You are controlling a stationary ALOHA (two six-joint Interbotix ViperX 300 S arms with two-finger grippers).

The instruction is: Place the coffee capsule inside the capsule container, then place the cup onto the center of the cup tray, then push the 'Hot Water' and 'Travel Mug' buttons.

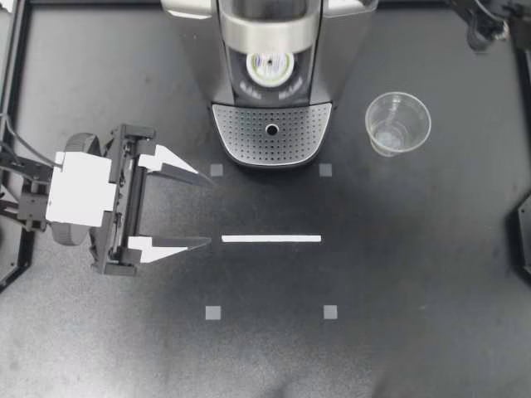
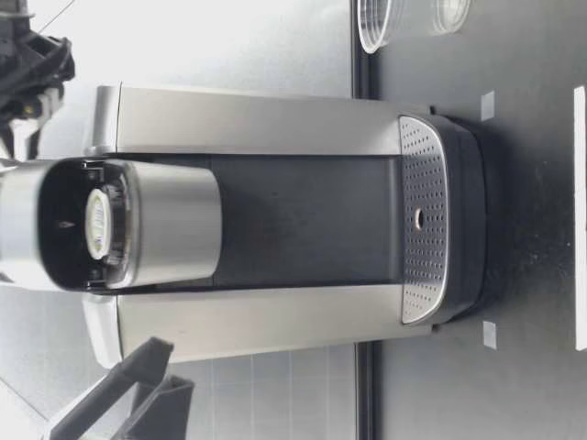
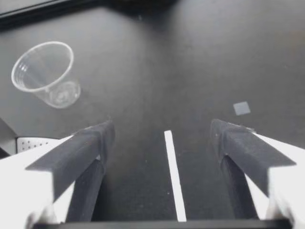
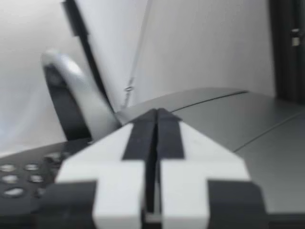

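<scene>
Left gripper (image 1: 204,209) was spread wide near the table's (image 1: 415,274) left edge. The cup (image 1: 397,123) stood well apart, toward the back right corner. Right gripper (image 4: 156,113) was pressed together over the coffee machine (image 4: 228,119).

This is a robotics lab bench rather than a kitchen. The table (image 1: 415,348) is covered in black cloth, marked with small grey squares (image 1: 213,313) and a white tape strip (image 1: 271,239), and edged by a black metal frame (image 1: 18,83). A robot arm (image 1: 79,189) sits at its left. The coffee machine (image 1: 274,50) stands alone at the far edge, before a bare pale wall (image 2: 229,41).
</scene>
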